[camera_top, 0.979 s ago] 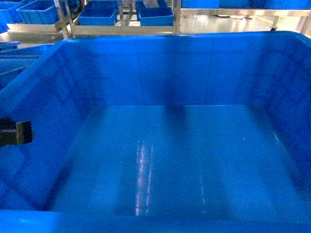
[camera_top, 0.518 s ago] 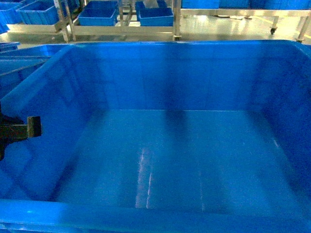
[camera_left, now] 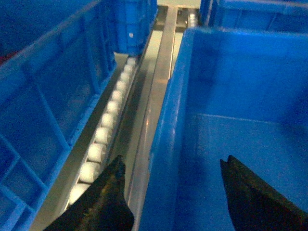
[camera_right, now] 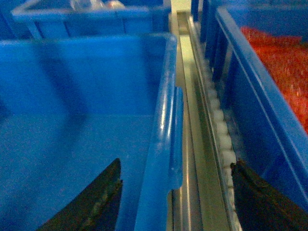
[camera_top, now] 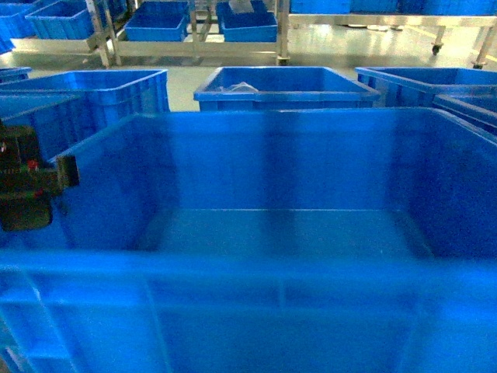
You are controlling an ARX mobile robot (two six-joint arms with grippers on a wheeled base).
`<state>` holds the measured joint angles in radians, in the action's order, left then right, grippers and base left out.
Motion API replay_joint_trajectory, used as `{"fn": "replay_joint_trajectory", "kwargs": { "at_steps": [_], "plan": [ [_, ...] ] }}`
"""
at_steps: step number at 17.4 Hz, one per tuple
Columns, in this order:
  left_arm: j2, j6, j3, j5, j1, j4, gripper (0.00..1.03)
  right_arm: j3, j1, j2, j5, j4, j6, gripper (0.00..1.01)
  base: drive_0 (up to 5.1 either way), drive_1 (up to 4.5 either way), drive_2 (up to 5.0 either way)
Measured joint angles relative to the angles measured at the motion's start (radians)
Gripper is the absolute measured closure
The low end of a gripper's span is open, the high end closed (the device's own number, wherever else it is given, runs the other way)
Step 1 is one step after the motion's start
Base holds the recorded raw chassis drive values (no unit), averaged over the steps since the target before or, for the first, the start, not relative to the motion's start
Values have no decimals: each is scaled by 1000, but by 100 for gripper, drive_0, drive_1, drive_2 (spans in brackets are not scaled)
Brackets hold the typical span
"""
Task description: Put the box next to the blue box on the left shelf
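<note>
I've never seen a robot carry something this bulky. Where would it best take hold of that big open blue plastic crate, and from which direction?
Best by the thick rolled rim of the big open-topped blue plastic crate, coming down from above on its two side walls. The left gripper has its jaws spread astride the left wall, one inside and one outside; the right gripper likewise astride the right wall. The rim probably offers a firm lip.

Box [camera_top: 295, 225] now lower and farther forward in head view, near wall fully exposed; three more blue crates [camera_top: 283, 87] revealed behind it; left gripper [camera_top: 31, 183] raised along left wall.
</note>
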<state>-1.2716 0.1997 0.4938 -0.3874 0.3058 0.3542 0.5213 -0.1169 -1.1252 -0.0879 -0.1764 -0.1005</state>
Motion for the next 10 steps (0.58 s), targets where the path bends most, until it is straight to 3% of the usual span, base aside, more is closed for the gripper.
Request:
{"fn": "replay_joint_trajectory", "kwargs": {
  "at_steps": [3, 4, 7, 8, 9, 10],
  "plan": [
    [36, -3, -2, -20, -15, 119, 11, -1, 0, 37, 13, -142, -29, 5, 0, 0, 0],
    [43, -6, -2, -20, -15, 134, 3, -4, 1, 41, -9, -176, -31, 2, 0, 0, 0],
    [56, -13, -2, -29, -16, 134, 5, -7, 8, 49, -31, -170, -34, 3, 0, 0, 0],
    [47, -60, -53, 55, -43, 318, 13, -68, 20, 47, -9, -365, 6, 13, 0, 0, 0],
    [75, -121, -134, 135, -76, 441, 26, -151, 27, 81, 1, -475, 49, 26, 0, 0, 0],
    [133, -155, -208, 180, -106, 478, 40, -219, 41, 122, 9, -512, 71, 41, 0, 0, 0]
  ]
}}
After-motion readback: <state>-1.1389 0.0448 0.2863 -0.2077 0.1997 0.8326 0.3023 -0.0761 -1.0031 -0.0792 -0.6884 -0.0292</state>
